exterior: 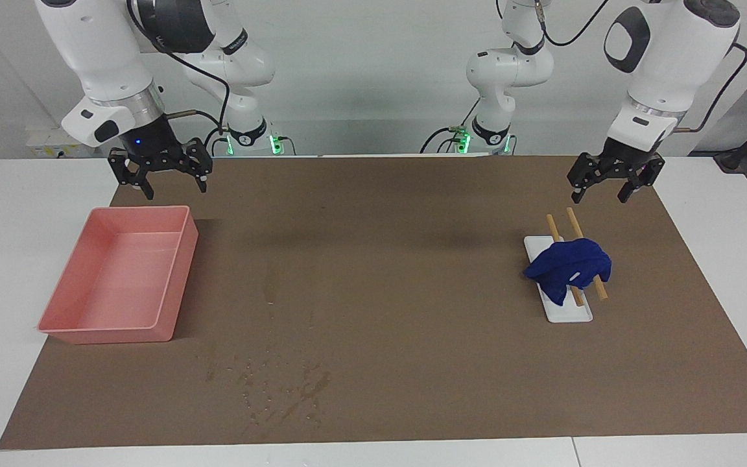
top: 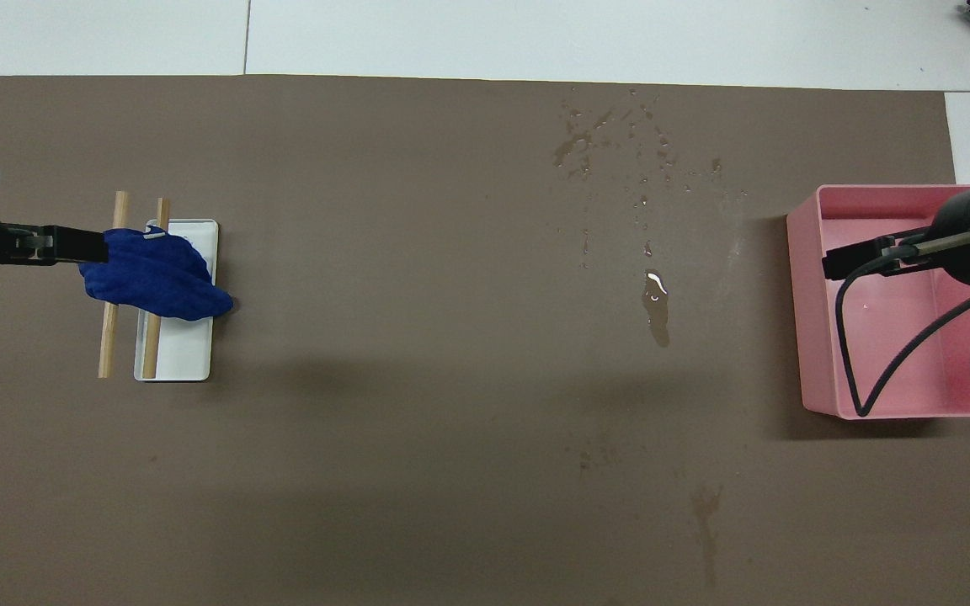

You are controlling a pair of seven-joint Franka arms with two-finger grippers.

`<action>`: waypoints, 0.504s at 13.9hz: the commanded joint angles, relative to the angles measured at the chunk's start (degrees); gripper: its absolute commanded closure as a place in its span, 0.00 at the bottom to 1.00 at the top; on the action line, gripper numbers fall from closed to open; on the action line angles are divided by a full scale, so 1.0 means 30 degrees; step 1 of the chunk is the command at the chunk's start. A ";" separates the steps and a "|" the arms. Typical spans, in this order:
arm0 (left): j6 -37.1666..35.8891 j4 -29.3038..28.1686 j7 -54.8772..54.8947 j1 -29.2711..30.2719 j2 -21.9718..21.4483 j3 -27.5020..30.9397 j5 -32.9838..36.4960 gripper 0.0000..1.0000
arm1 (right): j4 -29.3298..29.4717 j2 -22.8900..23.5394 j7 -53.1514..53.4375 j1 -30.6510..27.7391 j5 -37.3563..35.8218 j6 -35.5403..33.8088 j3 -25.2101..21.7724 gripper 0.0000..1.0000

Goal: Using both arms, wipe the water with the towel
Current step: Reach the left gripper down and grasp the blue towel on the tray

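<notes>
A flat brown mat (exterior: 412, 214) with a dull, papery surface covers most of the white table (exterior: 17, 214). At the right arm's end sits a pink tray (exterior: 176, 279), rigid and smooth, rectangular with rounded corners and low walls. The right gripper (exterior: 167, 176) hangs in the air by the tray, its black fingers spread wide with nothing between them; this arm waits. The left gripper (exterior: 609, 185) is up over the mat at the left arm's end, jaws also apart and empty.

Below and forward of the left jaws lies the towel (exterior: 569, 267), a soft, crumpled deep-blue cloth with a small white tag, draped over two thin wooden sticks (exterior: 574, 224), one lying along a small white glossy dish (exterior: 568, 312), the other beside it.

The water (top: 656, 305) is a narrow darker streak with a bright glint at its top, out on the mat between the two grippers and closer to the pink tray. It reads plainly from overhead; in the facing view it is probably the faint smear (exterior: 271, 285) near the tray. From overhead the left fingers seem to overlap the towel's edge, while the facing view shows them well above it.
</notes>
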 commanded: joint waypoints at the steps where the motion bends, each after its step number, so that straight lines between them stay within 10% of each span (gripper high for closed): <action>1: 0.3789 -0.2575 -0.0072 0.0554 0.0570 -0.0040 0.0474 0.00 | -0.0076 -0.0074 0.0273 -0.0008 0.0084 0.0090 0.0013 0.00; 7: 0.6850 -0.2992 -0.2264 0.0995 0.2539 -0.0069 0.2173 0.00 | -0.0106 -0.0074 0.0273 -0.0008 0.0113 0.0090 0.0012 0.00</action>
